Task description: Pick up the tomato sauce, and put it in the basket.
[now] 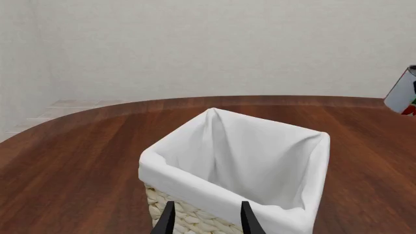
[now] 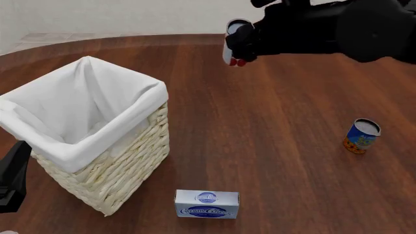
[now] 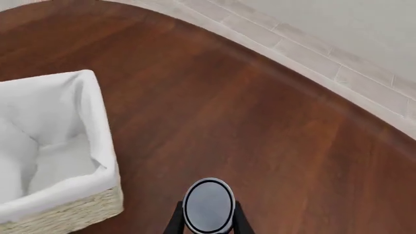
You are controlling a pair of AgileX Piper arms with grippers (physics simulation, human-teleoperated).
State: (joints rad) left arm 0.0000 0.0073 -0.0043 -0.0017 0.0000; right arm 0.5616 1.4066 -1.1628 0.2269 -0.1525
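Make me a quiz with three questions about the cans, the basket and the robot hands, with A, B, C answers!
1. Where is the tomato sauce?
A. inside the basket
B. up in the air, in the right gripper
C. standing on the table

2. How many cans show in the front view?
A. two
B. four
C. none

3. What is in the basket?
A. a blue box
B. a can
C. nothing that shows, only its white liner

Answers:
1 B, the right gripper has its fingers on both sides of the can, above the table.
2 A, the tomato sauce and the blue and orange can.
3 C, only cloth shows inside; the blue box lies on the table before it.
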